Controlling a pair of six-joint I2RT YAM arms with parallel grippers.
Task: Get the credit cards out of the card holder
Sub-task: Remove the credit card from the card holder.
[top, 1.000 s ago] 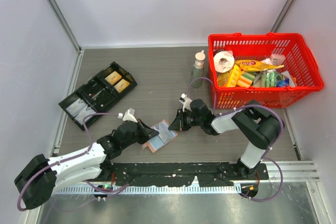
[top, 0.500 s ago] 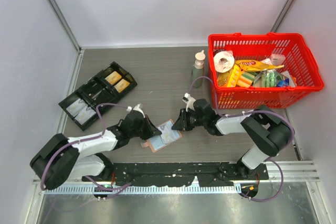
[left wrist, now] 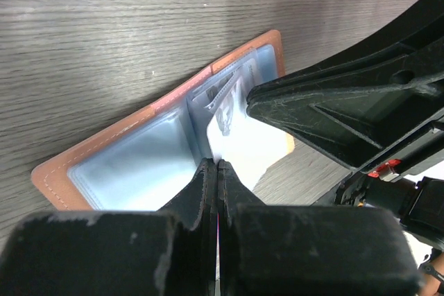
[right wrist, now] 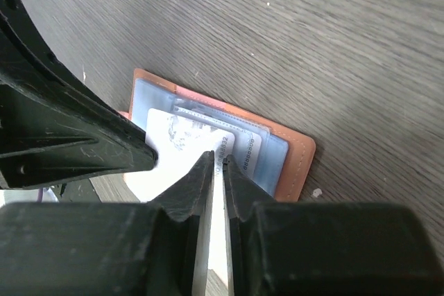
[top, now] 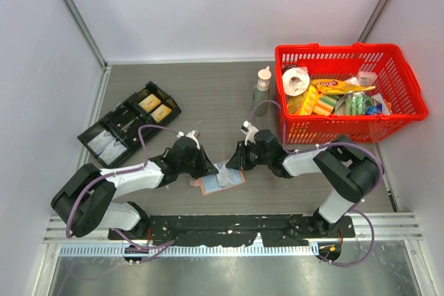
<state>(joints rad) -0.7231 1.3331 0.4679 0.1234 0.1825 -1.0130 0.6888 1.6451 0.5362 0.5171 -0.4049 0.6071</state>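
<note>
Moved: left gripper [left wrist: 216, 166] has come in closer to right gripper [right wrist: 216, 161]. Card holder [top: 220, 179], 1: open, flat on table [top: 208, 102] between them. Credit cards: 1 white card [right wrist: 187, 154] part out; others sleeved, count unclear. Left jaws pressed together at the fold; right jaws a slit apart over the white card, grip unclear. Bare wood around; basket [top: 291, 133], tray [top: 84, 136] and bottle [top: 261, 91] well apart.

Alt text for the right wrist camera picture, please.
The right gripper, fingers narrowly parted, points down at a white card sticking out of an open tan card holder lying on a grey wood-grain table. The left gripper enters at the picture's left, its tip at the card.
</note>
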